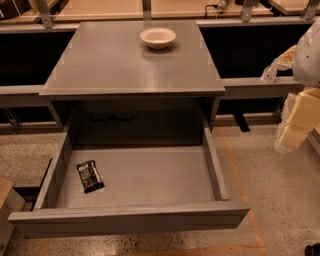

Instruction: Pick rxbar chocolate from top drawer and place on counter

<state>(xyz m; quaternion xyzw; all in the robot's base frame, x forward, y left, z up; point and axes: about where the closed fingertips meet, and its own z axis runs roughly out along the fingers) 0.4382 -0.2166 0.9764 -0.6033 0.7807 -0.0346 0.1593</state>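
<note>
The top drawer (130,217) is pulled fully open below the counter (125,65). The rxbar chocolate (90,176), a small black wrapper with pale lettering, lies flat on the drawer floor near the front left, close to the left wall. My gripper (295,127) hangs at the far right edge of the view, beside and above the drawer's right wall, well apart from the bar. It holds nothing that I can see.
A white bowl (158,37) stands at the back middle of the counter. Light tan tabletops (100,9) run along the back. Speckled floor (280,190) lies to the right of the drawer. A wooden edge (6,195) shows at the left.
</note>
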